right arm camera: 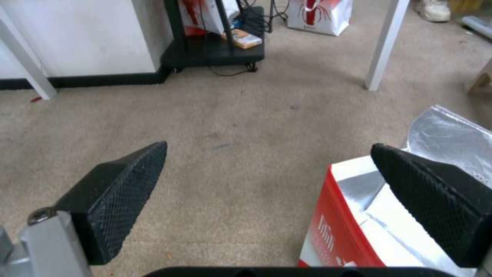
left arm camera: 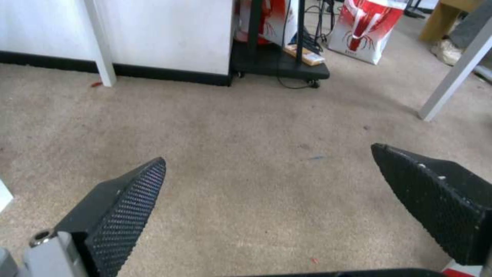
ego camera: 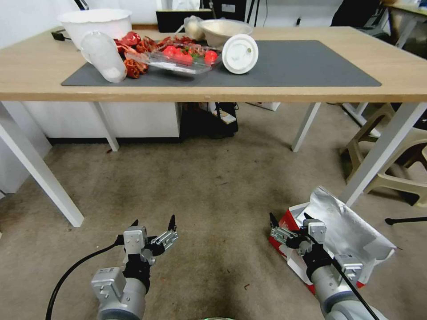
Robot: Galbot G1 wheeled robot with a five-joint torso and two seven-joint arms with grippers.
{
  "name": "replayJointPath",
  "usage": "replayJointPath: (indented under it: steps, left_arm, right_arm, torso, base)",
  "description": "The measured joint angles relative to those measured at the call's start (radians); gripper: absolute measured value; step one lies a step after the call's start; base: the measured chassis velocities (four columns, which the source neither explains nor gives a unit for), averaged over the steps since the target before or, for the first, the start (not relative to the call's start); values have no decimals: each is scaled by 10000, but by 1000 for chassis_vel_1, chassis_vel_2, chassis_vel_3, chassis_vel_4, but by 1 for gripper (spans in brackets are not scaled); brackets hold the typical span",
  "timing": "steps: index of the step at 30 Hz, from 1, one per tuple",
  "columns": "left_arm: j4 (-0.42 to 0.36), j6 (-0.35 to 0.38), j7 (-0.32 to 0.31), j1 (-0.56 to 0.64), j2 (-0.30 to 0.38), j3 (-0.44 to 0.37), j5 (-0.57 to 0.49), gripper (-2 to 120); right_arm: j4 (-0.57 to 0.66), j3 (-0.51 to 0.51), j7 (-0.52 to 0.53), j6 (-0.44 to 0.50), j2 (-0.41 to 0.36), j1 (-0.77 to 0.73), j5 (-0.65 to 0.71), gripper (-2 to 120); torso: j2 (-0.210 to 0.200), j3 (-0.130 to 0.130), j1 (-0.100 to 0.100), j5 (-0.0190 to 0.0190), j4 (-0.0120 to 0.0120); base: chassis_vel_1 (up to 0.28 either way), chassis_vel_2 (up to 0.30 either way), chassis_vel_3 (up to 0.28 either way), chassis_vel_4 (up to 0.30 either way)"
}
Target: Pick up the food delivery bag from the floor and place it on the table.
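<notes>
R gripper open over food delivery bag.

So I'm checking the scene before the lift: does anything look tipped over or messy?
Yes. On the table, a clear cup and a white lidded container lie tipped on the mat, beside scattered red food scraps. The food delivery bag leans askew on the floor.

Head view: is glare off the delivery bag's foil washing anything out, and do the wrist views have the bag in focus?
Head view: the food delivery bag foil is bright but creases stay readable, right hand open beside it; table edge bows from lens distortion. Right wrist view: foil slightly blown out, red panel clear. Left wrist view: soft, floor evenly lit, left hand open.
</notes>
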Motion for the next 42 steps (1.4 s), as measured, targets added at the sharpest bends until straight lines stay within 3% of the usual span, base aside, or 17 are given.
replayJointPath:
  steps: [7,14,42]
  left_arm:
    - [-47,102,53,-63,89,-52,-52,100]
    - [-77,157,92,-61,97,-74,-90,100]
    - [-118,140,208,64,-48,-32,32,100]
  right_arm:
    - [-9,-9,-2,5,22,25,0,100]
    - [-10,-25,-9,6,29,22,-9,100]
    - [65,14,-25,37,-12,-6,17,100]
  torso:
    - [-263,-262,5,0,-1]
    - [-401,-261,-30,0,0]
    - [-323,-261,-25,0,0]
  base:
    - [0,0,0,0]
    - [0,0,0,0]
    - [0,0,0,0]
